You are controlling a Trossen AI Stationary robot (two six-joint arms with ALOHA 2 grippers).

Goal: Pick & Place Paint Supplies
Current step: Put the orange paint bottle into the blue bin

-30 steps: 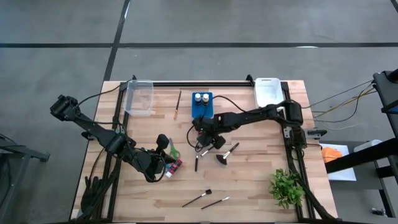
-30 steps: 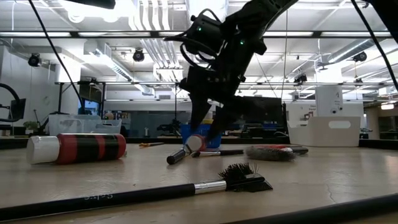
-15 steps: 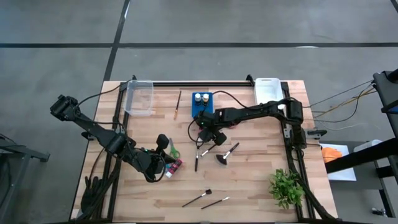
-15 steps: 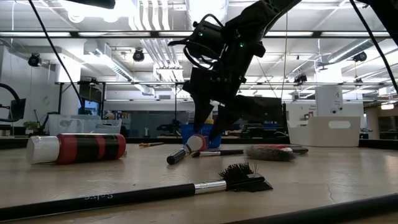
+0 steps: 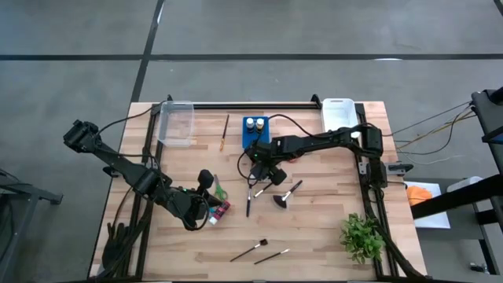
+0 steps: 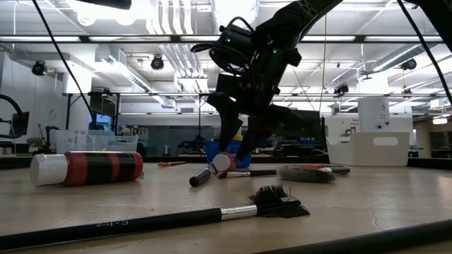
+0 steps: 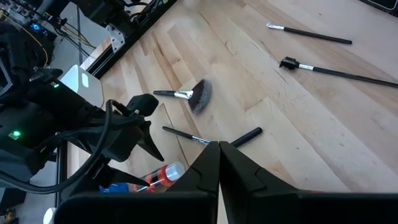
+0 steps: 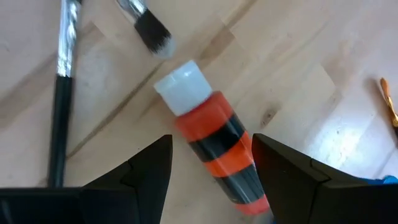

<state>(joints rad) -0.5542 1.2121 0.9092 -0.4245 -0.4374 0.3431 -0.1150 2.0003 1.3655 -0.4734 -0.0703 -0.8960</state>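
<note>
An orange-and-black striped paint bottle [image 8: 214, 155] with a white cap lies on its side on the table, also seen as the bottle [image 6: 220, 162]. My right gripper [image 5: 258, 170] [image 8: 211, 163] [image 6: 236, 149] is open and points down, with a finger on either side of the bottle's body and a narrow gap at each. My left gripper [image 5: 206, 182] [image 7: 218, 163] is shut with nothing in it, beside green-handled scissors [image 5: 219, 191] and a red striped bottle [image 5: 222, 209] [image 6: 85, 168]. Thin brushes [image 5: 248, 203] lie flat around the two grippers.
The blue bottle holder [image 5: 255, 130] stands just beyond the right gripper. A fan brush [image 5: 284, 195], two brushes near the front edge [image 5: 250, 250] [image 5: 272, 255] and a wooden brush [image 5: 225, 132] lie about. Clear bin [image 5: 176, 123], white bin [image 5: 338, 115] and plant [image 5: 361, 236] sit at the table's edges.
My right arm's wrist has shifted a little toward the table's left and far side, while its open fingers have stayed around the orange bottle. The bottle has not moved.
</note>
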